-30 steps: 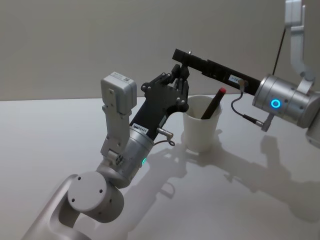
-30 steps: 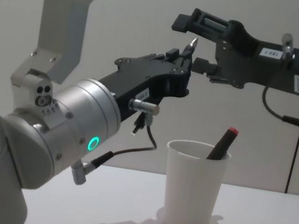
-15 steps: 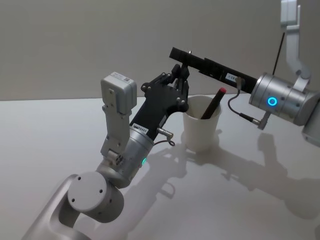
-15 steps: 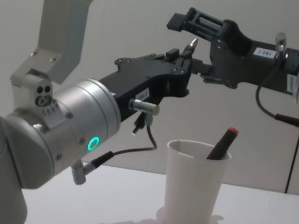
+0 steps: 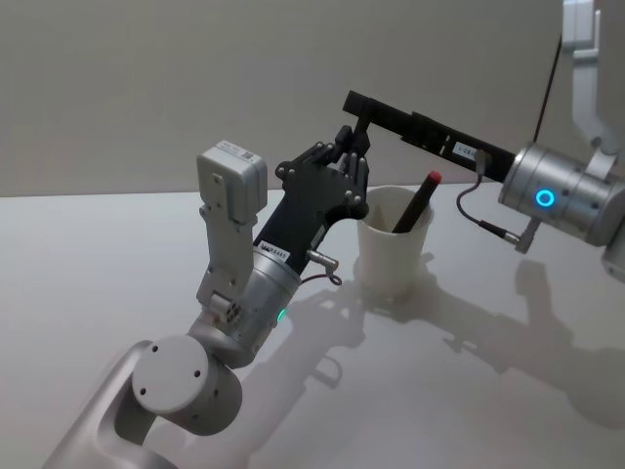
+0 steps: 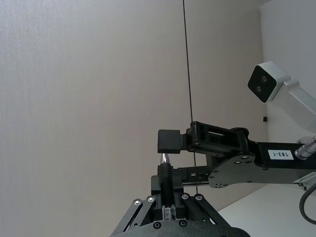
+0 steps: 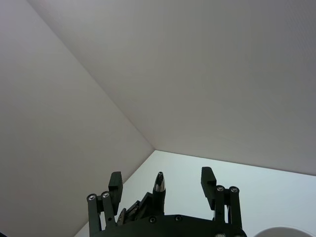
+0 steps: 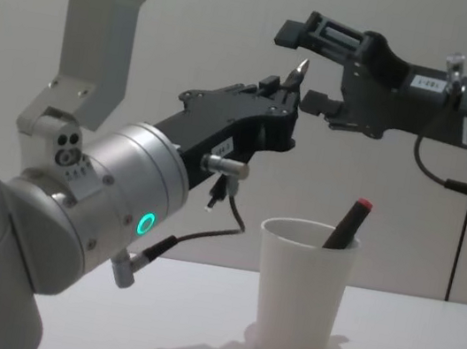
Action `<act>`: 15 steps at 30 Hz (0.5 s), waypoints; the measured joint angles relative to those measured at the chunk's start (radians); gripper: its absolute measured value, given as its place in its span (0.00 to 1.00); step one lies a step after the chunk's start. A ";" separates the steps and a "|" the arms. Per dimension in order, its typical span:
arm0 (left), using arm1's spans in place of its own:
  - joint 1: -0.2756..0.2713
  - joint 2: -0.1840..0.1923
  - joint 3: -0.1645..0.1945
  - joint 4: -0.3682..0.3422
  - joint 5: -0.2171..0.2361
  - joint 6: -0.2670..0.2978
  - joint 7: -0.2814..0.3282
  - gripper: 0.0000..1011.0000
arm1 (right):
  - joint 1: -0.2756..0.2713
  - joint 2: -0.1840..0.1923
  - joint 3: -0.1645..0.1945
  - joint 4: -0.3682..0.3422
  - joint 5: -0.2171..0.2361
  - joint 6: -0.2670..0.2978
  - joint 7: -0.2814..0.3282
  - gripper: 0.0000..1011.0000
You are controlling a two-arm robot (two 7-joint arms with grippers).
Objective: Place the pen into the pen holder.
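White table (image 5: 488, 401), pale wall (image 5: 146, 78); left hand (image 8: 284, 89) grips silver-tipped pen (image 8: 300, 66), right hand (image 7: 162, 174) spread.

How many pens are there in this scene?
2. A red-ended pen leans in the white cup; a second pen is clamped in the left gripper, silver tip up between the right gripper's open fingers. The cup may hide more.

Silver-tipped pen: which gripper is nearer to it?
Left. The left gripper is shut on the silver-tipped pen, gripping its barrel with the tip up. The right gripper is open, its fingers standing on either side of the tip without touching it.
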 joint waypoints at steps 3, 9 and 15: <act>0.000 0.000 0.000 0.000 0.000 0.000 0.000 0.13 | -0.003 0.005 0.000 -0.002 0.005 -0.001 0.005 0.99; 0.000 0.000 0.000 0.000 0.000 0.000 0.000 0.13 | -0.006 0.012 0.001 -0.003 0.016 0.000 0.020 0.99; 0.000 0.000 0.000 0.000 0.000 0.000 0.000 0.13 | -0.006 0.018 -0.001 0.001 0.025 0.002 0.035 0.99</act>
